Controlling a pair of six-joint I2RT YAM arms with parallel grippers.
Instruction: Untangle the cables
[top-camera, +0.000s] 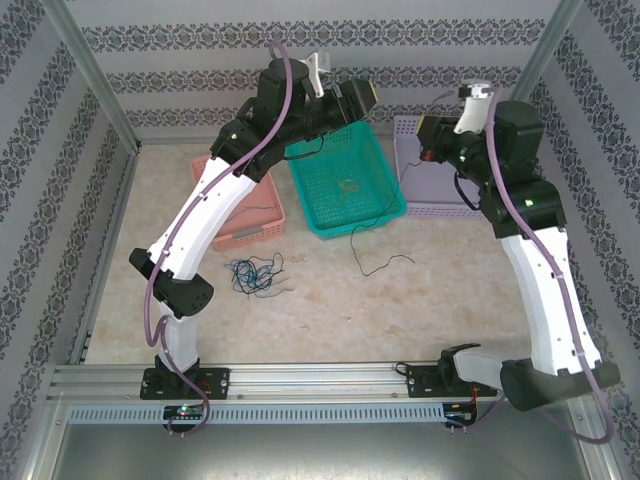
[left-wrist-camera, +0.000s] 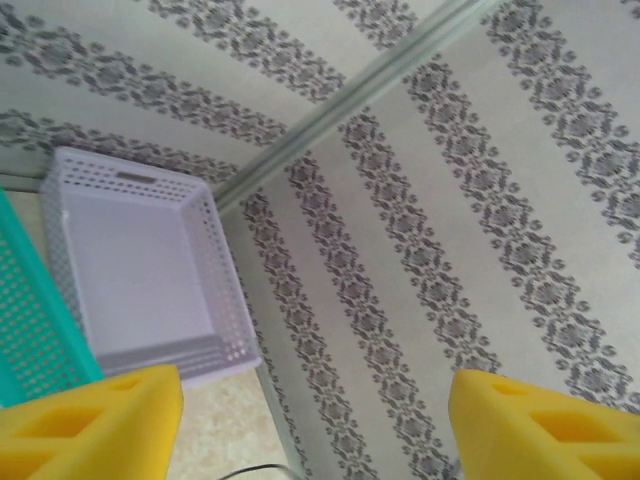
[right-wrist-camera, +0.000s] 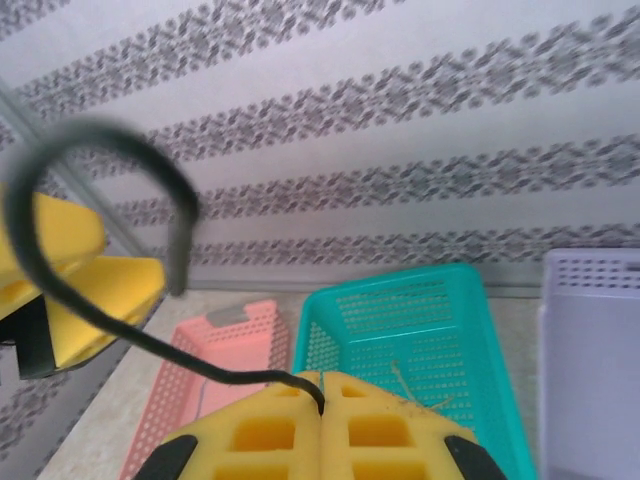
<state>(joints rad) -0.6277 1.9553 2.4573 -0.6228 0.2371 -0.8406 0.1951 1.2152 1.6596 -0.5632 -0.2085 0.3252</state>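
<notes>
My right gripper (right-wrist-camera: 321, 388) is raised above the baskets and shut on a black cable (right-wrist-camera: 120, 330), which leaves the pads to the left and curls up in a loop. In the top view this gripper (top-camera: 428, 137) hangs near the purple basket. My left gripper (left-wrist-camera: 315, 425) is open, its yellow pads (left-wrist-camera: 95, 420) wide apart with nothing between them; it hovers high over the teal basket (top-camera: 385, 160). A tangle of black, blue and green cables (top-camera: 255, 272) lies on the table. The lower end of the black cable (top-camera: 375, 250) I hold lies to its right. A yellowish cable (top-camera: 345, 187) lies in the teal basket.
A pink basket (top-camera: 250, 228) stands at the back left with a thin cable inside. The purple basket (top-camera: 440, 195) stands at the back right. Patterned walls and metal posts enclose the table. The arms' purple hoses (top-camera: 265, 130) arch overhead.
</notes>
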